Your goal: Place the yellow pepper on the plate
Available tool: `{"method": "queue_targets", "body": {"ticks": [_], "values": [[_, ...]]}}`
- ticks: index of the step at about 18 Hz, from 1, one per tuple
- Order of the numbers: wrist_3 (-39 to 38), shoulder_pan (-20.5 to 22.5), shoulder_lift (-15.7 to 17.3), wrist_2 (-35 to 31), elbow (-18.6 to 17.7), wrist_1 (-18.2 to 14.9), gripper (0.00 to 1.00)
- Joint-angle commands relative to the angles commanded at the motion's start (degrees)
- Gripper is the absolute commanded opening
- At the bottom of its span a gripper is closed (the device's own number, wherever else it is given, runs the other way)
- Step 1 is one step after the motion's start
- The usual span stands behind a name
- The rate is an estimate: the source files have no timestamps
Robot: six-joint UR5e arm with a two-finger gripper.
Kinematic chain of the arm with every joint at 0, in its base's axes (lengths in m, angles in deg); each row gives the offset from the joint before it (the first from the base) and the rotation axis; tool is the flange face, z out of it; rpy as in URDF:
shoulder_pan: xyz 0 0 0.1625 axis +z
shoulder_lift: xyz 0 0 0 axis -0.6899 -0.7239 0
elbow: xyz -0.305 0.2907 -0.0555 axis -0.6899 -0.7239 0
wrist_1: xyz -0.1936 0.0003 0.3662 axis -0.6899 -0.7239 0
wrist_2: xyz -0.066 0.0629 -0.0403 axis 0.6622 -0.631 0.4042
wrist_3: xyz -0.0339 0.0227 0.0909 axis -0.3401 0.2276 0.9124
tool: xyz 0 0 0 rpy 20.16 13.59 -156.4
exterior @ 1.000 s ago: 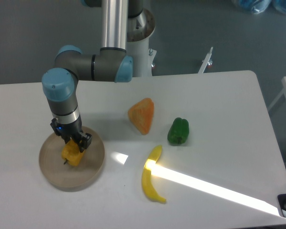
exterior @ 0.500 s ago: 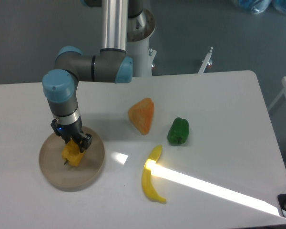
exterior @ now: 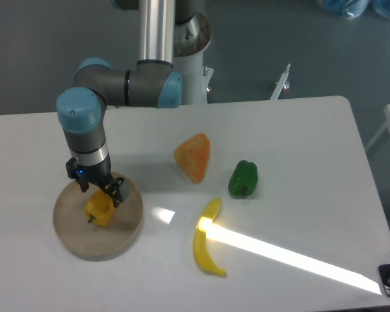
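The yellow pepper [exterior: 97, 210] lies on the beige round plate [exterior: 122, 229] at the left of the table, its dark stem pointing to the front left. My gripper [exterior: 99, 192] hangs straight down just above the pepper. Its jaws stand apart on either side of the pepper's top, and the pepper rests on the plate on its own. The back of the pepper is partly hidden by the gripper.
An orange triangular wedge [exterior: 194, 156] lies mid-table. A green pepper [exterior: 244, 178] is to its right and a yellow banana [exterior: 207, 247] in front. A bright strip of sunlight runs from the banana to the table's right front corner. The arm's base column [exterior: 162, 39] stands at the back.
The gripper has opened and risen slightly, letting go of the yellow pepper, which now sits on the plate. The arm's wrist has shifted a little up.
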Motion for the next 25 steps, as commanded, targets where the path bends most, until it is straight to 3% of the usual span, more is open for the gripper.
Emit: {"method": "queue_targets", "body": {"ticks": [4,10,15,20,25], "values": [[3.06,5.53,2.81,-0.61,-0.09,-0.44,1.0],[18.69,18.79,5.89,-0.62,-0.62,-0.88,1.0],[35.22,28.38,5.72,-0.7,0.43,-0.79,1.0],[45.25,33.22,4.49,-3.42,2.46,-0.88,1.0],[47.03,33.41,1.42,-7.82,5.89,-0.88,1.0]]}}
